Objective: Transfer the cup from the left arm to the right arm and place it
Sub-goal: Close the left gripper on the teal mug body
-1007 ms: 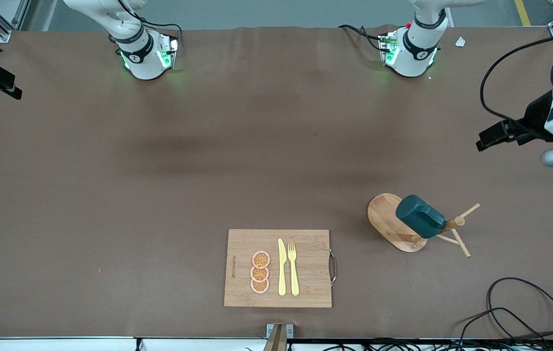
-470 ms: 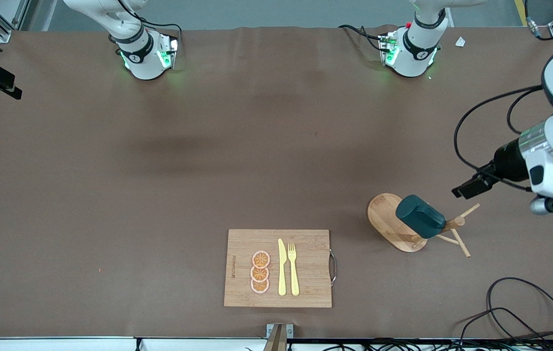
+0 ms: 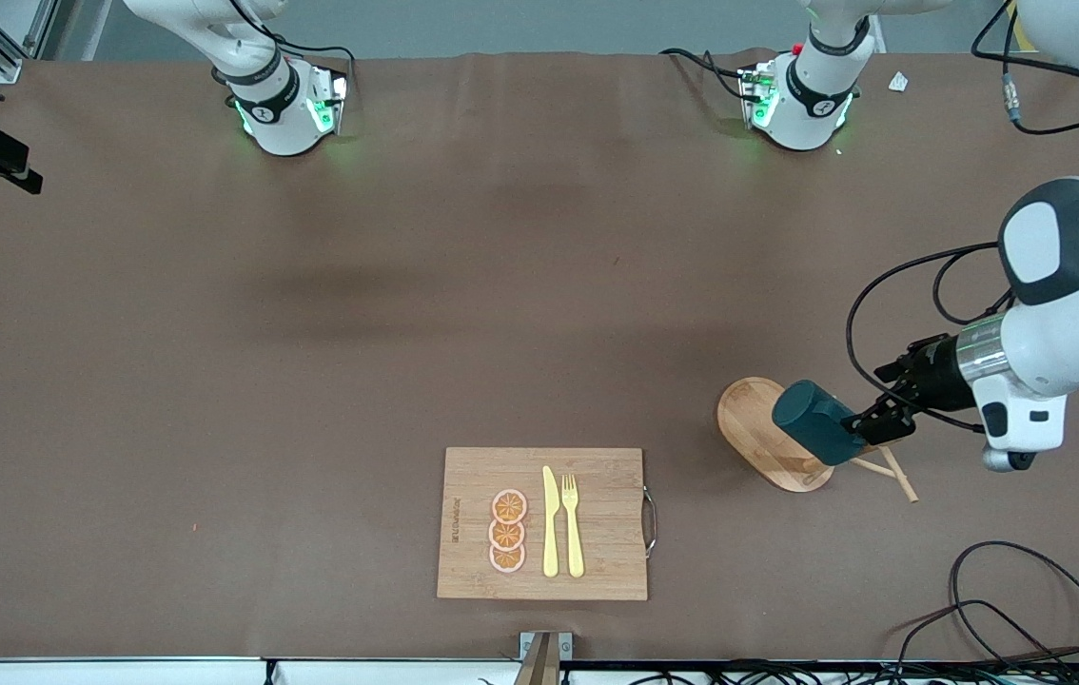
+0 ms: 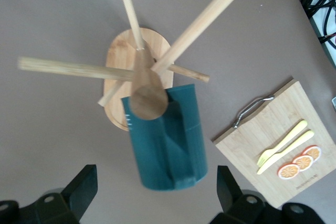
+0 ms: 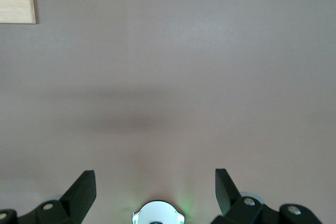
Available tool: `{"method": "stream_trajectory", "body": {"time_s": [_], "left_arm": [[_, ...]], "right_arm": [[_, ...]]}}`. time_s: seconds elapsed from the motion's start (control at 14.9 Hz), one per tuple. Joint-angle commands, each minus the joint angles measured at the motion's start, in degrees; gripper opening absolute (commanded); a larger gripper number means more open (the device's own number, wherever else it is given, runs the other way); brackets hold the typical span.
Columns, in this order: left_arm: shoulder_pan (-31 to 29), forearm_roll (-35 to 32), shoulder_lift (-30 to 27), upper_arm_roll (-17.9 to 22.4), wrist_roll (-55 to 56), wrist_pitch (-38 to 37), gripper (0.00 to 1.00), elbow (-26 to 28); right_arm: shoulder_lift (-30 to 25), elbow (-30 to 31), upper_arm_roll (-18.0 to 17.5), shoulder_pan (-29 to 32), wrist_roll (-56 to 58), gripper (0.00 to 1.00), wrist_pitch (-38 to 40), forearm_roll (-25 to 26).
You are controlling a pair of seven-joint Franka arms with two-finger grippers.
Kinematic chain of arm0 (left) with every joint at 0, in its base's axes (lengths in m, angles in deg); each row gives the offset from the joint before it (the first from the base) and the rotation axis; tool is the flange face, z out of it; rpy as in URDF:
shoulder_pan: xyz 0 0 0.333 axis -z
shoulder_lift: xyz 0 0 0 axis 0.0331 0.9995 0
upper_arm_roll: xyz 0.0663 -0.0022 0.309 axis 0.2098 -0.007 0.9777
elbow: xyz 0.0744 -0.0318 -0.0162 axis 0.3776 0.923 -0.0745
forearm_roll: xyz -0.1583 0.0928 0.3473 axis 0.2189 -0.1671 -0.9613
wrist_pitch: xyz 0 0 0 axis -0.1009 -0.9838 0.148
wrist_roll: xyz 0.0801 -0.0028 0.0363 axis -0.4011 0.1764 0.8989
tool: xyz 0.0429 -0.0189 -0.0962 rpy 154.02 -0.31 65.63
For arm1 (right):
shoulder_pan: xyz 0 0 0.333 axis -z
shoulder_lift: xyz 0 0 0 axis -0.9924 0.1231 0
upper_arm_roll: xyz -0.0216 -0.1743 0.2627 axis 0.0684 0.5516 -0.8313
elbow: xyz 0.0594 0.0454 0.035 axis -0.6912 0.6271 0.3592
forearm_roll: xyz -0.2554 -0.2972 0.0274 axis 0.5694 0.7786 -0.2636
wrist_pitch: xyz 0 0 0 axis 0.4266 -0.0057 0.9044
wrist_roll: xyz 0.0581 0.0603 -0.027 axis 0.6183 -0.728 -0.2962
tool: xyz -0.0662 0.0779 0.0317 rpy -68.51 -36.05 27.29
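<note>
- While the cup [image 3: 818,421] is hanging upside down on a peg of the wooden rack [image 3: 777,435], toward the left arm's end of the surface [image 3: 406,314], the left pincer [image 3: 873,419] is hovering right beside it with its fingers spread fully and gripping nothing.
- Seen in the left wrist view, the cup [image 4: 165,135] is sitting between the two fingertips [image 4: 81,187], so the approach is looking well lined up.
- To do this step well, the left arm is needing to straddle the cup's body evenly, steer clear of the rack's pegs [image 4: 197,27], close gently, then slide the cup off along its peg rather than pulling sideways, which could tip the rack.
- Compared with a second ago, the left arm is much lower and closer to the rack, having swung in from the table's edge.
- Meanwhile the right pincer [image 5: 155,192] is waiting, wide open and empty, over bare surface near its base.
- Nearer the front camera, the cutting board [image 3: 544,523] is lying unchanged.
</note>
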Motion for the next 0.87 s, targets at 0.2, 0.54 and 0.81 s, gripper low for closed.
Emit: {"method": "stream_trajectory", "body": {"time_s": [0.2, 0.54, 0.81], "left_arm": [[0.4, 2.4, 2.8, 0.1, 1.2, 2.4, 1.00, -1.6], [0.4, 3.0, 4.9, 0.0, 1.6, 2.5, 1.00, -1.5], [0.3, 6.5, 6.2, 0.0, 1.6, 3.9, 1.00, -1.5]], "right_arm": [[-1.0, 0.6, 0.2, -0.3, 0.8, 1.00, 0.0, 0.4], [-1.0, 0.6, 0.2, -0.3, 0.8, 1.00, 0.0, 0.4], [-1.0, 0.6, 0.2, -0.4, 0.8, 1.00, 0.0, 0.4]]}}
